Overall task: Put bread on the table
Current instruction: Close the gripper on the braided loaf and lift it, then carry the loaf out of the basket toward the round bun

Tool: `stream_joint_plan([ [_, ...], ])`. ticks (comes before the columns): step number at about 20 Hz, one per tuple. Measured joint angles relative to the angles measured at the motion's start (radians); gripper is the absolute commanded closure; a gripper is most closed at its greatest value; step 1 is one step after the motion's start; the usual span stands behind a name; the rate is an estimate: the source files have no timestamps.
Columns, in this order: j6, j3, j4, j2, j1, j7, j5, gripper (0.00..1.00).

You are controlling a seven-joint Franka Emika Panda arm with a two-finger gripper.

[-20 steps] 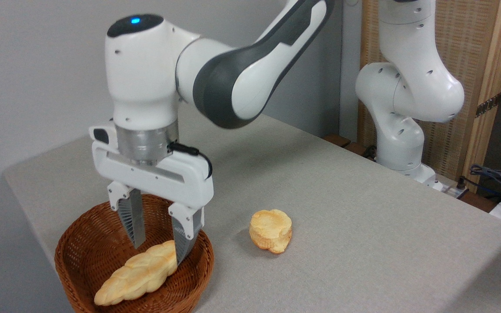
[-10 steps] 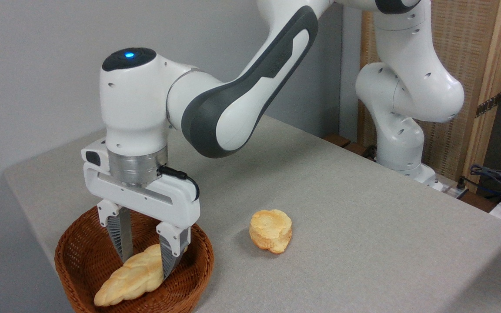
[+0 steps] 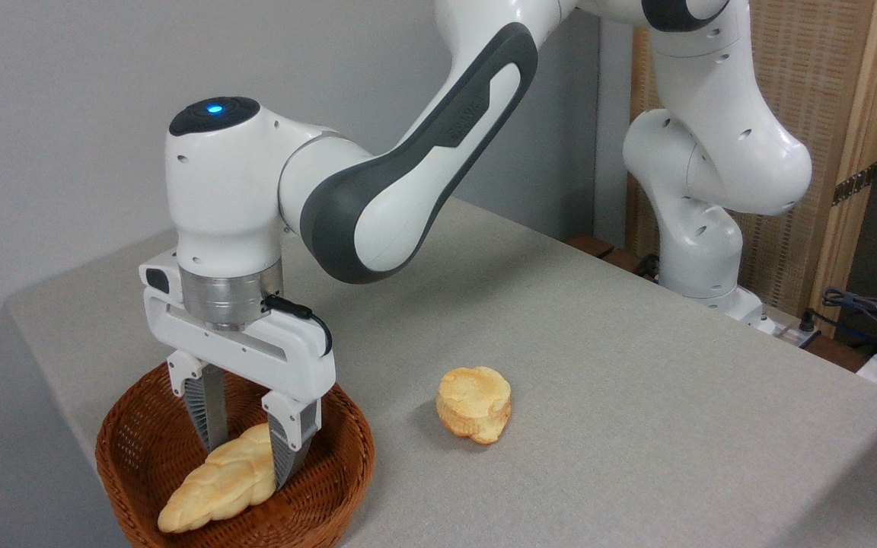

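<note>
Inside basket (image 3: 141, 449) rim, end effector (image 3: 250, 466) fingers straddling bread (image 3: 218, 487)

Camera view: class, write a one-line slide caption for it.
Open tool straddles the bread in the basket; a bun sits on the table.

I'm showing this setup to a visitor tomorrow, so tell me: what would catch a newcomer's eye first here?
First the big white arm reaching down at left, its gripper lowered into the round wicker basket with a finger on either side of the long braided bread. Whether the fingers already press the loaf is hard to tell. Next comes the small golden bun, lying alone on the grey table just right of the basket.
</note>
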Motion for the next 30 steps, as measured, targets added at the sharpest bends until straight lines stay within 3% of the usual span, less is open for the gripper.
stream_joint_plan([
  [23, 0.0, 0.0, 0.007, -0.002, 0.0, 0.001, 0.018, 0.7],
  [30, -0.038, 0.011, 0.031, -0.053, 0.008, 0.001, 0.012, 0.69],
])
